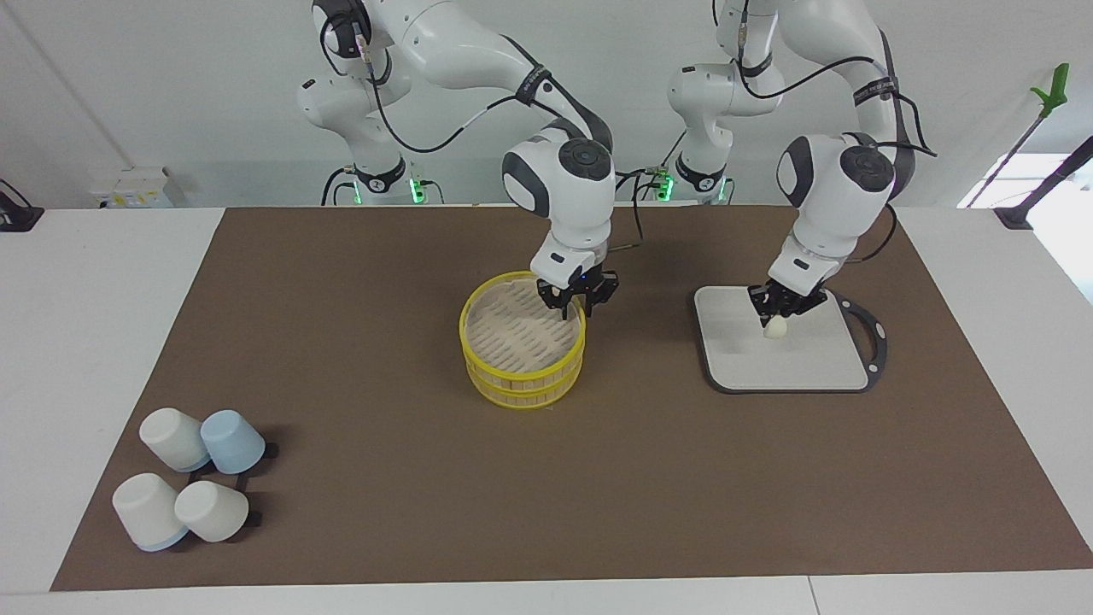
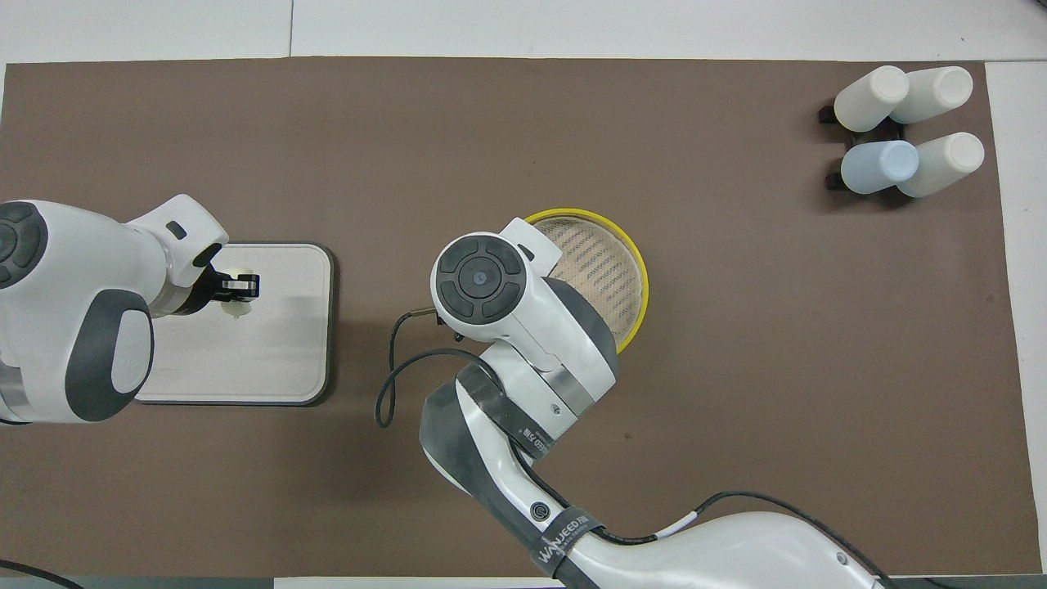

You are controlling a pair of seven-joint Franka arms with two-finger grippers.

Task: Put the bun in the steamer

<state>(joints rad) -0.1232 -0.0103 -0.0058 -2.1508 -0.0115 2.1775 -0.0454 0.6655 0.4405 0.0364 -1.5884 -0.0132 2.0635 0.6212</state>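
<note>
In the facing view we see the left gripper [image 1: 779, 314] down over the grey board [image 1: 811, 363], its fingers closed around the top of the bun [image 1: 775, 328], though we cannot tell whether it touches the board or how far off it is; we judge this the pick-up step. The right gripper [image 1: 577, 301] is at the steamer [image 1: 523, 342], at the rim nearer the robots, where the lid is on; its fingers are partly open, but we cannot tell whether they are moving. Next, we think, the lid must come off before the bun can be carried over and lowered in. In the overhead view the bun [image 2: 238, 308] shows as a small cream-white stub under the left gripper [image 2: 240, 285], over the board [image 2: 270, 360]. The right arm hides part of the steamer [image 2: 626, 278], and 4 cups [image 2: 904, 131] stand close together at the right arm's end of the table.
</note>
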